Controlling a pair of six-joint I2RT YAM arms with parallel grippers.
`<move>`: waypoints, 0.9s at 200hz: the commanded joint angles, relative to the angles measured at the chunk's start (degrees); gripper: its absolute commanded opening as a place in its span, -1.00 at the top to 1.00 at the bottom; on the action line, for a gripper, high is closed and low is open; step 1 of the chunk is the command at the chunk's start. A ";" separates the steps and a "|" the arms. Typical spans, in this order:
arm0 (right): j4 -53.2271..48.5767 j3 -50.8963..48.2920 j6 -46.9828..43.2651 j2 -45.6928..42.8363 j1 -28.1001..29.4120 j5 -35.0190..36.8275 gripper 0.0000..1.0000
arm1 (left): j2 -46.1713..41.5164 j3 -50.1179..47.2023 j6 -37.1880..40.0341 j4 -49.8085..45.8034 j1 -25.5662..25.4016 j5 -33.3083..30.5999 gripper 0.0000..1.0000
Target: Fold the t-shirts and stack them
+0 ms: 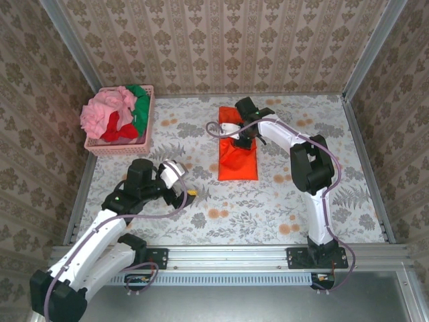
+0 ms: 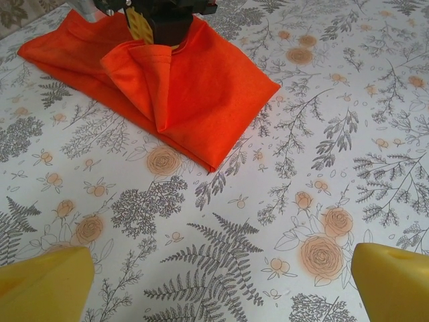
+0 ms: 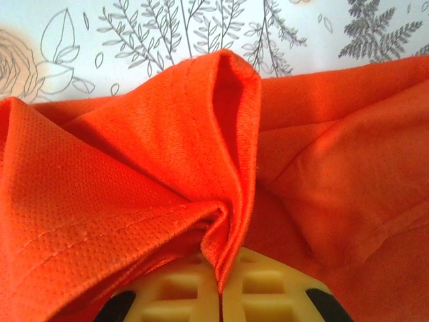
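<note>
Top view: the bright orange cloth t-shirt (image 1: pixel 238 164) lies folded into a long rectangle on the floral-print table (image 1: pixel 268 208). My right fingers (image 1: pixel 242 139) are about midway along it, pinching a fold. My left fingers (image 1: pixel 190 190) hang over bare table, off the shirt's left edge, near it but not touching. Well beyond the left fingers, in the far left corner, a pink plastic lattice basket (image 1: pixel 117 149) holds a heap: a light pink cloth t-shirt (image 1: pixel 104 113), a red cloth t-shirt (image 1: pixel 119 126) and a green cloth t-shirt (image 1: pixel 142 99).

Left wrist: the left fingers are spread wide, with nothing between them but table. The orange shirt (image 2: pixel 208 94) lies ahead of them, well apart. The right fingers grip a raised pleat at its far side.

Right wrist: the right fingers are pressed together on a bunched orange fold with a stitched hem. The rest of the shirt (image 3: pixel 134 188) spreads out beyond the fingertips, and there is table past that.
</note>
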 commanded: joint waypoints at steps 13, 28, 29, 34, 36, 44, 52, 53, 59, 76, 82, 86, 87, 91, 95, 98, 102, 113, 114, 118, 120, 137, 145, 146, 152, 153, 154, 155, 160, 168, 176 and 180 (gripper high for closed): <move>2.08 1.99 1.00 1.57 -0.20 -2.58 0.53 | 0.38 -0.68 -1.22 2.20 -0.58 -0.83 -1.00; 2.34 1.67 1.49 0.22 -0.20 -1.08 -0.09 | 0.13 -0.89 -1.56 2.38 -0.67 -1.03 -1.00; 2.30 1.60 1.49 0.05 -0.20 -0.96 -0.11 | 0.14 -0.88 -1.57 2.35 -0.67 -1.03 -1.00; 2.57 1.19 1.77 -0.73 -0.24 -0.42 -0.15 | 0.03 -0.94 -1.66 2.30 -0.66 -1.07 -1.00; 2.72 1.01 1.83 -1.09 -0.27 -0.24 -0.16 | -0.03 -0.89 -1.72 2.26 -0.66 -1.09 -1.00; 3.40 -0.34 2.01 -3.01 -0.25 0.02 -0.17 | -0.15 -0.96 -1.85 2.37 -0.72 -1.23 -1.00; 4.87 -2.31 2.37 -5.28 -0.20 0.05 -0.18 | -0.27 -1.08 -1.99 2.49 -0.80 -1.37 -1.00; 5.06 -2.58 2.46 -5.56 -0.20 0.04 -0.18 | -0.28 -1.06 -2.00 2.54 -0.82 -1.38 -1.00; 6.34 -4.37 2.87 -7.44 -0.12 -0.12 -0.19 | -0.30 -1.15 -2.09 2.76 -0.79 -1.55 -1.00; 10.40 -10.39 3.58 -12.68 0.30 -0.15 -0.29 | -0.13 -1.31 -2.32 3.53 -0.75 -1.89 -1.00; 12.01 -13.05 3.79 -14.54 0.50 -0.26 -0.31 | -0.05 -1.52 -2.52 4.01 -0.76 -2.00 -1.00; 12.87 -14.58 4.10 -15.71 0.58 -0.47 -0.31 | 0.02 -1.69 -2.68 4.36 -0.75 -2.15 -1.00; 13.06 -14.96 4.16 -15.92 0.59 -0.62 -0.31 | 0.05 -1.72 -2.70 4.49 -0.75 -2.16 -1.00; 13.74 -16.08 4.54 -16.86 0.60 -0.85 -0.31 | 0.06 -1.88 -2.85 4.88 -0.75 -2.19 -1.00; 14.27 -17.31 5.06 -17.73 0.64 -1.13 -0.31 | 0.15 -2.12 -3.01 5.37 -0.75 -2.18 -1.00; 14.58 -18.08 5.48 -18.29 0.71 -1.26 -0.31 | 0.18 -2.30 -3.12 5.68 -0.79 -2.18 -1.00; 15.13 -18.84 6.03 -18.85 0.78 -1.64 -0.31 | 0.31 -2.55 -3.29 6.34 -0.80 -2.22 -1.00; 16.50 -20.82 7.12 -19.85 1.21 -2.74 -0.31 | 0.74 -3.20 -3.91 7.77 -0.75 -2.14 -1.00; 16.72 -20.98 7.17 -19.87 1.30 -2.90 -0.31 | 0.76 -3.22 -3.88 7.91 -0.79 -2.12 -0.99; 17.45 -21.52 7.21 -19.89 1.57 -3.08 -0.31 | 0.99 -3.33 -4.02 8.31 -0.75 -2.01 -1.00; 17.71 -21.67 7.32 -19.83 1.74 -3.14 -0.31 | 1.13 -3.33 -4.03 8.46 -0.75 -1.96 -1.00; 19.21 -22.15 8.28 -18.22 3.19 -3.79 -0.32 | 2.04 -3.16 -4.40 8.96 -0.77 -1.65 -0.99; 20.25 -21.93 9.16 -16.88 3.61 -3.88 -0.32 | 2.11 -3.15 -4.63 9.01 -0.76 -1.93 -1.00; 20.40 -21.89 9.29 -16.72 3.69 -3.86 -0.32 | 2.14 -3.20 -4.68 9.05 -0.76 -1.97 -0.99; 21.09 -21.44 9.96 -15.66 3.99 -3.40 -0.32 | 2.10 -3.34 -4.83 9.17 -0.75 -2.21 -1.00; 21.17 -21.33 10.04 -15.45 4.05 -3.36 -0.32 | 2.14 -3.34 -4.87 9.18 -0.75 -2.28 -1.00; 21.26 -21.24 10.12 -15.17 4.08 -3.29 -0.32 | 2.16 -3.38 -4.93 9.18 -0.75 -2.32 -1.00; 21.30 -21.05 10.25 -14.94 4.10 -3.21 -0.32 | 2.13 -3.40 -4.92 9.18 -0.75 -2.34 -1.00; 21.60 -20.45 10.47 -13.79 4.28 -2.86 -0.31 | 2.03 -3.50 -5.20 9.20 -0.78 -2.56 -1.00; 22.21 -19.67 10.58 -12.18 4.29 -2.18 -0.31 | 1.86 -3.59 -5.53 9.05 -0.79 -2.87 -1.00; 22.78 -18.90 10.39 -10.63 4.29 -0.81 -0.31 | 1.53 -3.68 -5.88 8.88 -0.83 -3.04 -1.00; 22.91 -18.56 10.16 -9.98 4.29 -0.11 -0.30 | 1.40 -3.77 -6.05 8.82 -0.85 -3.12 -1.00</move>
